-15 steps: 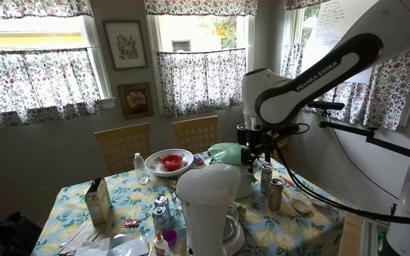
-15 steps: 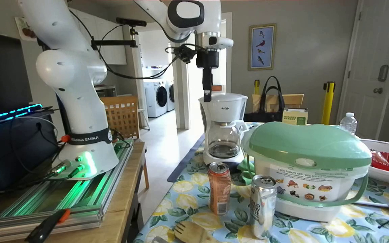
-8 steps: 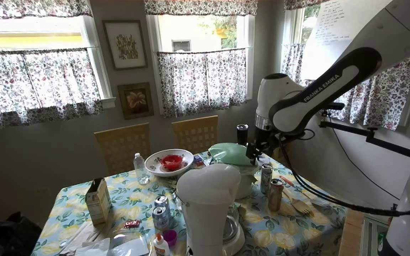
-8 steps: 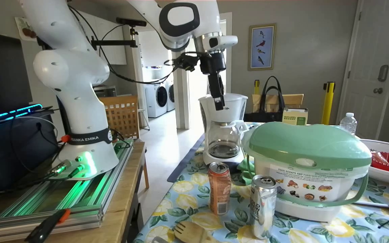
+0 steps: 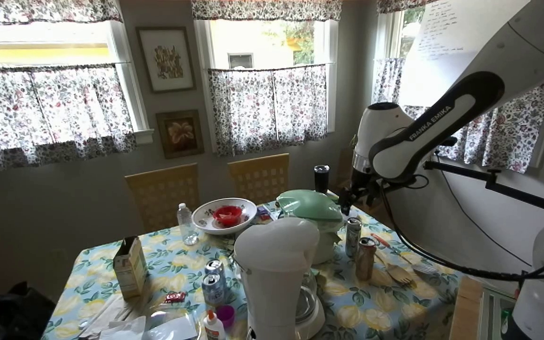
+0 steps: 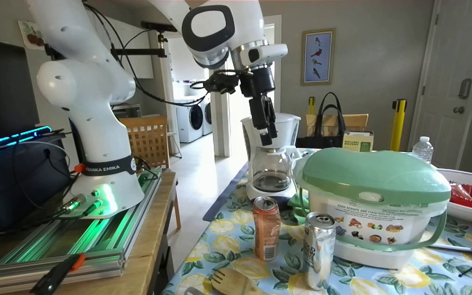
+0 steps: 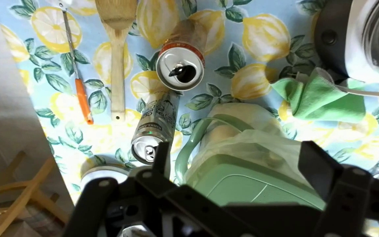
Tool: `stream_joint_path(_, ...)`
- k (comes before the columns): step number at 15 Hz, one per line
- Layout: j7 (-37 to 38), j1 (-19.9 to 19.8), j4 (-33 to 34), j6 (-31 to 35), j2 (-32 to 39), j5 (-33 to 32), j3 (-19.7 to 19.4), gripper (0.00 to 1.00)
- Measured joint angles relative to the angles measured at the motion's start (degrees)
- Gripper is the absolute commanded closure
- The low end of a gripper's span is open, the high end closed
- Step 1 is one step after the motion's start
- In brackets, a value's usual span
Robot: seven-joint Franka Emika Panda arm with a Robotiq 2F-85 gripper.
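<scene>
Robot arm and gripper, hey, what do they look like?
The arm is white with rounded segments, black trim lettered FRANKA EMIKA, and a silver ring at the wrist. Black cables run alongside. The gripper is black and angular, with two blocky fingers.

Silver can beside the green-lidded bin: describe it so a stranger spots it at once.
On the lemon-print tablecloth, find the green-lidded bin. Beside it, next to the orange can but farther from the coffee maker, stands the silver can. Dark lettering on a silver body sets it apart from its orange neighbour.
</scene>
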Motion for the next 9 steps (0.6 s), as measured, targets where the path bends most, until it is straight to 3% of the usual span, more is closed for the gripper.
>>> stream_joint_path(9,0.6,-0.1,0.5,0.5,0.0,0.6,-0.7,0.00)
